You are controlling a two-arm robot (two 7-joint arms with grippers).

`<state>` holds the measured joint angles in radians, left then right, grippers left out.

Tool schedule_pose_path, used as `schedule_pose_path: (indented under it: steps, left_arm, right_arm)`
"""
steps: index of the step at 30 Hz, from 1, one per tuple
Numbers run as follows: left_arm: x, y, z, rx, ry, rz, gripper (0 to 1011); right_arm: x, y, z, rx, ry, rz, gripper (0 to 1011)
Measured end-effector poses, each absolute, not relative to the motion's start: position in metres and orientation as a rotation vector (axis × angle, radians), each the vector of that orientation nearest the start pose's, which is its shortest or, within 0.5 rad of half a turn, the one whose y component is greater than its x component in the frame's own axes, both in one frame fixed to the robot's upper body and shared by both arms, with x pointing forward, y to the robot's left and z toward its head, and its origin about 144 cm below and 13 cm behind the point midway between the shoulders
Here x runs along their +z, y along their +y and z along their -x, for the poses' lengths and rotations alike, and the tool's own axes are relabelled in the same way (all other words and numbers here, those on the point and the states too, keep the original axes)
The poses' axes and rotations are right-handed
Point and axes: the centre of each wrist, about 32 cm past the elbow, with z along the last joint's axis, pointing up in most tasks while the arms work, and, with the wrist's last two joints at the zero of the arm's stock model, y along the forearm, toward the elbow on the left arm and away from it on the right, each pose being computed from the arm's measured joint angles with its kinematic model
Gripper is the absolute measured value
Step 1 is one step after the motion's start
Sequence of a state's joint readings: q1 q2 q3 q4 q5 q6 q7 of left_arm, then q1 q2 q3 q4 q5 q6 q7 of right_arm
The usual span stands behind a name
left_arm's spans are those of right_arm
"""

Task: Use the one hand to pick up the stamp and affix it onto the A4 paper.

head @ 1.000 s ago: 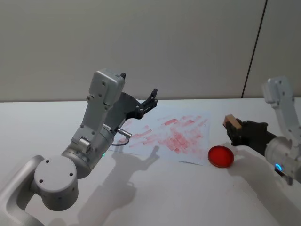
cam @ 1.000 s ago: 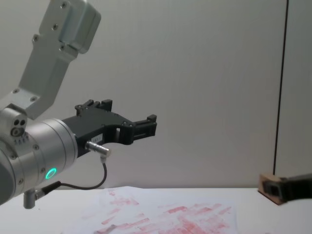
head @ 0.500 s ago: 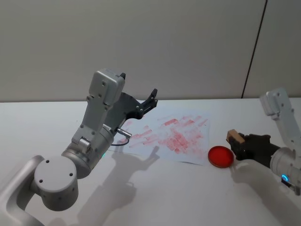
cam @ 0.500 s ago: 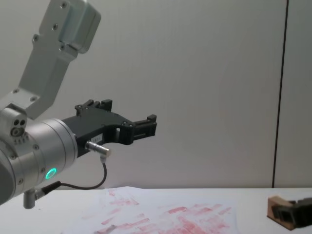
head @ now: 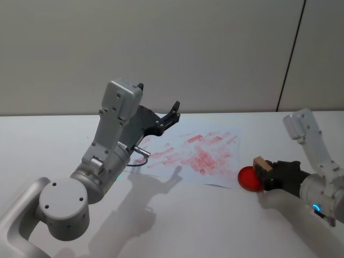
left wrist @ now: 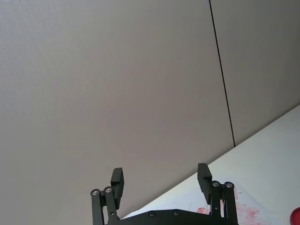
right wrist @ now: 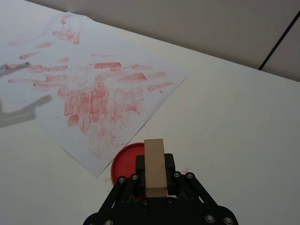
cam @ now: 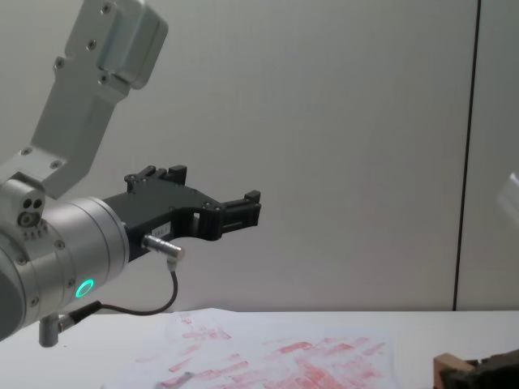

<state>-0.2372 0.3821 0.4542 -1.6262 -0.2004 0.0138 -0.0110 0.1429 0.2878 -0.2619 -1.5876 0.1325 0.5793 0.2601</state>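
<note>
My right gripper (head: 263, 173) is shut on the stamp (head: 259, 163), a small light-brown wooden block (right wrist: 154, 167), and holds it low over the right edge of a round red ink pad (head: 250, 178). In the chest view the stamp (cam: 445, 370) sits at the lower right, close to the table. The A4 paper (head: 196, 156), white with many smeared red marks, lies flat left of the pad (right wrist: 126, 164); in the right wrist view the paper (right wrist: 89, 93) spreads beyond it. My left gripper (head: 176, 113) is open, raised high above the paper's left side.
The white table (head: 177, 226) runs wide in front of the paper. A grey wall with a dark vertical seam (head: 290, 59) stands behind. The left arm's large silver body (head: 102, 166) stands over the table's left half.
My right gripper has carried the stamp down, from beside the pad at mid height to low over the red ink pad. The left arm has not moved.
</note>
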Motion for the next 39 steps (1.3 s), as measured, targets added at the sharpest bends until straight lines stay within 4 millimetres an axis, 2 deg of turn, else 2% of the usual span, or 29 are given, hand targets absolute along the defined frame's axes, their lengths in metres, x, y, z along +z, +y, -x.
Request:
schedule_pose_path:
  steps: [9,10,13,14,16,21,22,25,26,29,30,34,39]
  left_arm:
    - [1.204,0.198,-0.492,1.124,-0.268,-0.061,1001]
    - [1.204,0.198,-0.492,1.124,-0.268,-0.061,1001]
    - [1.204,0.198,-0.492,1.124,-0.268,-0.061,1002]
    - [1.204,0.198,-0.492,1.124,-0.268,-0.061,1001]
    - [1.204,0.198,-0.492,1.124,-0.268,-0.061,1001]
    - [1.204,0.198,-0.492,1.124,-0.268,-0.061,1002]
    - [1.204,0.198,-0.492,1.124,-0.268,-0.061,1001]
    - [1.204,0.198,-0.492,1.124,-0.268,-0.061,1001]
    - [1.204,0.198,-0.492,1.124,-0.268,-0.061,1001]
    - [1.204,0.198,-0.492,1.124,-0.268,-0.061,1002]
    - [1.204,0.198,-0.492,1.124,-0.268,-0.061,1001]
    - [1.204,0.198,-0.492,1.124,-0.268,-0.061,1001]
    - [1.204,0.198,-0.492,1.124,-0.268,-0.061,1001]
  right_arm:
    - [1.174,-0.224,-0.492,-1.077,0.242,0.511,240]
    - [1.173,-0.224,-0.492,-1.076,0.242,0.512,297]
    - [1.173,-0.222,-0.493,-1.074,0.242,0.514,355]
    - [1.172,-0.222,-0.493,-1.073,0.242,0.514,418]
    - [1.172,-0.221,-0.494,-1.071,0.242,0.515,451]
    - [1.171,-0.220,-0.494,-1.069,0.243,0.517,655]
    - [1.171,-0.220,-0.494,-1.069,0.243,0.518,655]
    - [1.171,-0.220,-0.495,-1.068,0.243,0.518,777]
    - [1.170,-0.219,-0.495,-1.068,0.243,0.518,777]
    - [1.170,-0.219,-0.495,-1.067,0.242,0.519,889]
    - [1.170,-0.219,-0.495,-1.067,0.242,0.519,889]
    - [1.170,-0.219,-0.495,-1.066,0.242,0.519,1001]
    - [1.170,-0.218,-0.495,-1.066,0.242,0.520,1001]
